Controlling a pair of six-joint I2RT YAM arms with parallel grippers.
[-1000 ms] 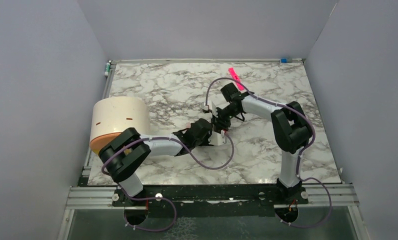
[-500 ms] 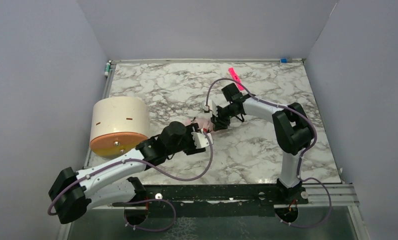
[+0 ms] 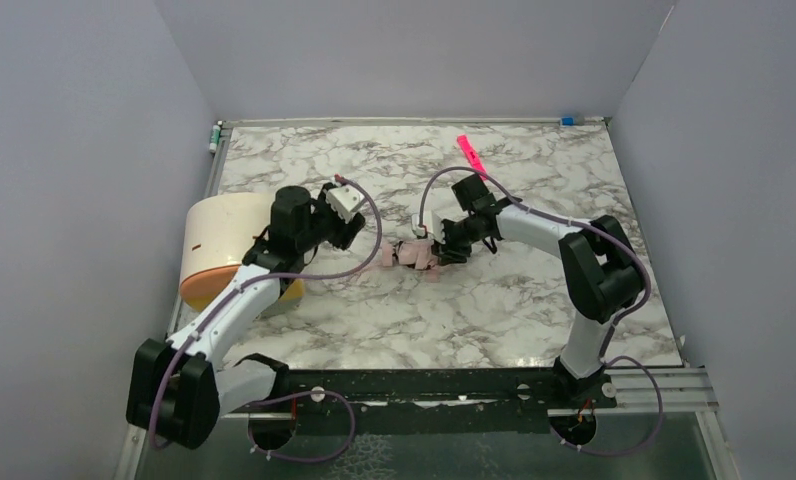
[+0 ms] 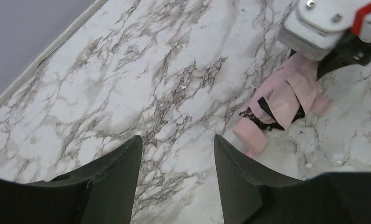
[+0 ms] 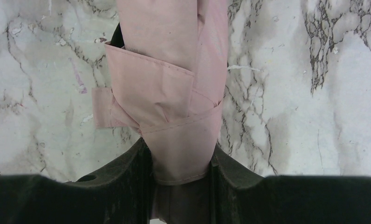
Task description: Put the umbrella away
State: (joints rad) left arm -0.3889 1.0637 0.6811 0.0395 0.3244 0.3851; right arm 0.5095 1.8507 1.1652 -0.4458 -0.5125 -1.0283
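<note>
Pale pink fabric, folded with a strap round it, marks the umbrella (image 3: pixel 406 256), which lies near the middle of the marble bench (image 3: pixel 534 300), between the two arms. Its long axis runs roughly left to right across the bench. The right gripper (image 3: pixel 436 250) is on the right-hand end, and the small handle (image 4: pixel 250 135) points toward the left arm's side.

The right gripper is clamped on the bundle, its jaws partly closed with fabric filling the gap between them. The left gripper (image 3: pixel 354 225) stands open and empty, raised well up and just left of the umbrella without touching it. It is the free one, so any second grasp would likely fall to it. For that it would have to reach forward and to its right to meet the handle end.

The right wrist view alone shows the grip: both fingers press the fabric sides, just below the strap (image 5: pixel 183 120). The left wrist view alone shows bare marble between its own jaws, and black lining peeking out beside the handle. Only the overhead view takes in the cream cylinder (image 3: pixel 229 225) behind the left arm and the bright pink strip (image 3: pixel 469 152) at the far edge.
</note>
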